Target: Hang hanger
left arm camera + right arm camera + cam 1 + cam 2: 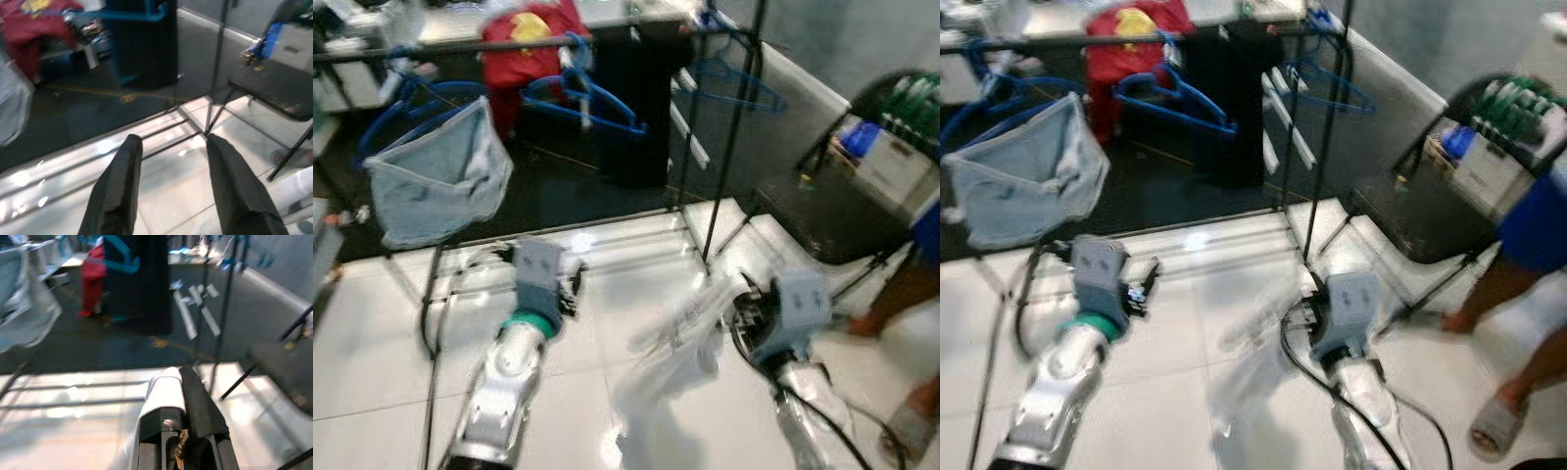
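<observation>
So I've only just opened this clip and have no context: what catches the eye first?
The right gripper low at the right, its fingers shut on a pale, blurred garment trailing over the white floor. Behind it stands a black clothes rack with blue hangers, a light blue garment at the left and a red one further back. A person's legs stand at the far right by a black chair.

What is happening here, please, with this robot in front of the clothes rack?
The robot stands before a black clothes rack that carries blue hangers and a pale blue garment, with a red one further back. Its right gripper is shut on a white, blurred item, apparently a garment or hanger, held low over the tiled floor. The left gripper is open and holds nothing. A person's legs stand at the right, beside a folding chair.
</observation>
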